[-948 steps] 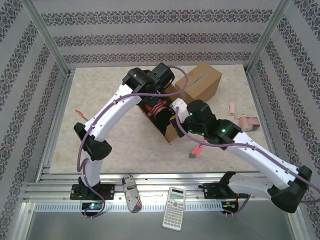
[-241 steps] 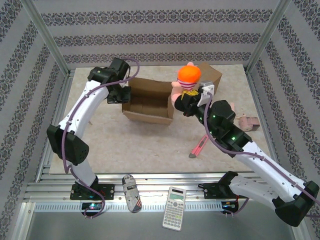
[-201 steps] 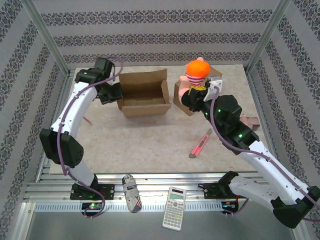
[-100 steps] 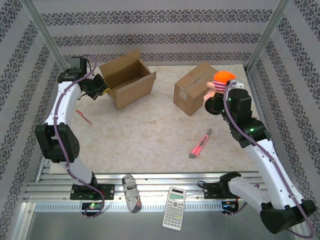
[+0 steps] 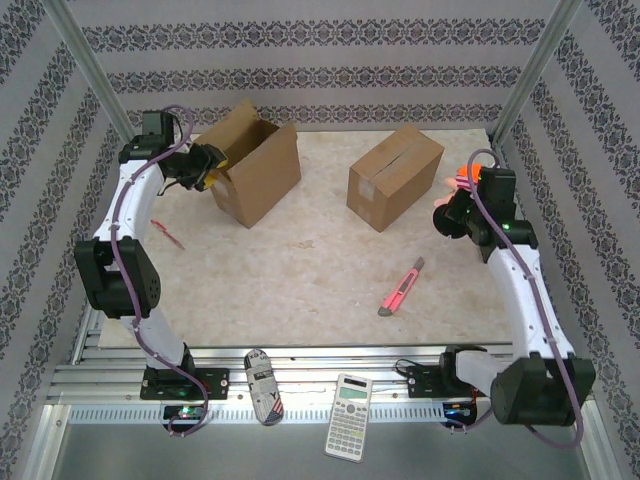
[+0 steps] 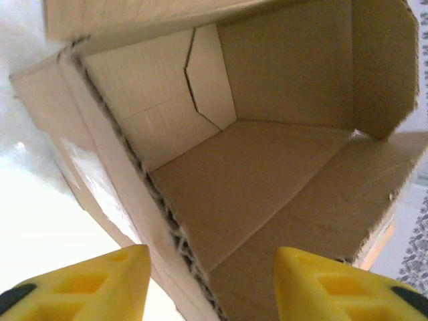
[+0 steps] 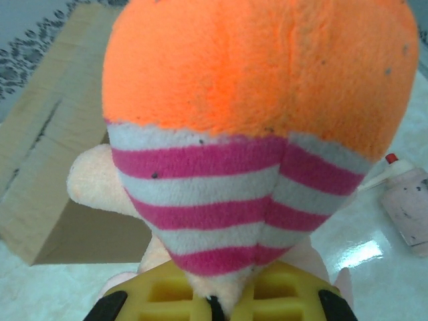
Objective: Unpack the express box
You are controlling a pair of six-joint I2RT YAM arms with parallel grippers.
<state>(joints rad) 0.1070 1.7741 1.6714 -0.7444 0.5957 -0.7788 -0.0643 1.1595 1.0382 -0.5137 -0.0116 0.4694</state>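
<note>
1. Two cardboard boxes occupy the tabletop [image 5: 300, 270]: the opened express box [image 5: 255, 172] stands well left of the sealed box [image 5: 393, 175].
2. The left end effector [image 6: 212, 287], jaws standing apart, straddles the express box's corrugated wall, on the side away from the sealed box.
3. Just right of the sealed box, the right end effector [image 7: 214, 304] is clamped on a striped plush doll [image 7: 261, 87].
4. A pink utility knife [image 5: 401, 287] lies in front of the sealed box.
</note>
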